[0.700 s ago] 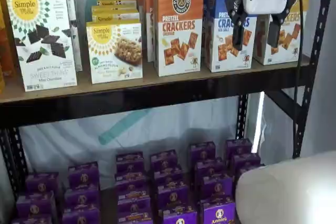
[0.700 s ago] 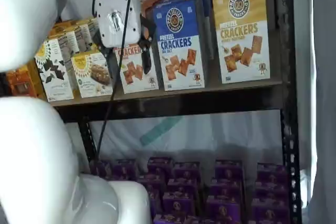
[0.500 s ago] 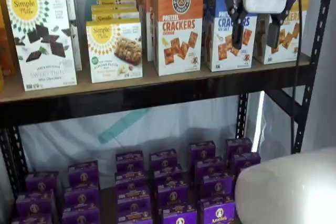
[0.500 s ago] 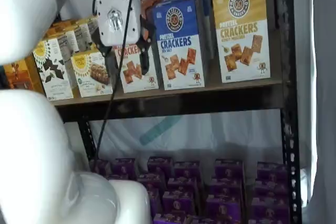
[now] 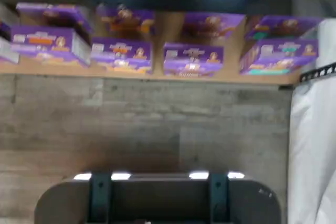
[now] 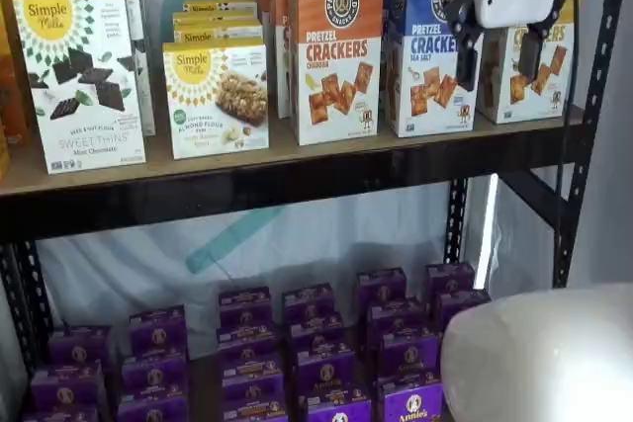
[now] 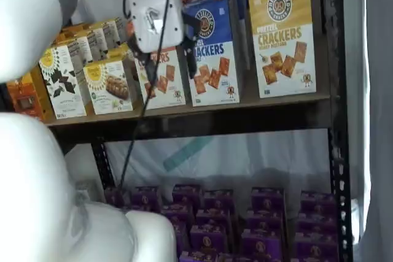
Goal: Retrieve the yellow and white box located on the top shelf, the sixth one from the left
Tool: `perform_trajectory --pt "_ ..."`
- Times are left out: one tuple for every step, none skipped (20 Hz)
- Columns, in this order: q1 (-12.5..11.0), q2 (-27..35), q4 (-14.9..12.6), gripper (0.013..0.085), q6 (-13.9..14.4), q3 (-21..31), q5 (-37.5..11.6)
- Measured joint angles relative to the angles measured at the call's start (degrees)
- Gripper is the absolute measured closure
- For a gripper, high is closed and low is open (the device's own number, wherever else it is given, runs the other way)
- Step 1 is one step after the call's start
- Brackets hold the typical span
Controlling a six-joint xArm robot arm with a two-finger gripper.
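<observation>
The yellow and white box point(image 7: 284, 36) looks light, stiff cardboard; pinch its narrow sides. The gripper point(image 6: 498, 59) hangs spread, empty.

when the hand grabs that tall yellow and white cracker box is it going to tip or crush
The yellow and white box is tall, narrow cardboard, so it probably tips easily if nudged high. Likely light and fairly stiff, though a hard squeeze could dent it. The hand hangs open in front of it.

Top shelf point(image 6: 297, 180) stocked with boxed goods

White Simple Mills boxes point(image 6: 81, 76), an orange-topped cracker box point(image 6: 336, 46), a blue-topped cracker box point(image 7: 212, 47) and the yellow and white box point(image 7: 284, 38) are carried upright along the tan board.
</observation>
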Motion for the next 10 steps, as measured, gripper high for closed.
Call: perform_trajectory --pt "-1.85 0.08 -0.23 0.013 -1.83 0.29 -1.46" --pt "-3.78 0.24 -0.32 0.013 -3.7 0.51 -2.89" --pt "-5.6 0.47 -0.3 0.013 -5.43 0.65 -4.17" --pt "-7.48 0.81 -0.32 0.013 -7.22 0.72 -5.57" --pt "-8.97 1.12 -0.39 0.013 -8.66 0.74 -6.81" --pt "-10.71 1.69 -0.24 0.013 -10.26 0.55 -7.97" --pt "-12.35 2.38 0.05 0.013 -11.78 0.2 -8.91" --pt "-13.9 3.22 0.18 0.013 -13.23 -0.22 -9.93" --pt "-15.24 4.01 0.3 0.013 -14.5 -0.65 -10.91" --pt "-16.53 4.93 0.6 0.013 -15.71 -1.28 -11.52"
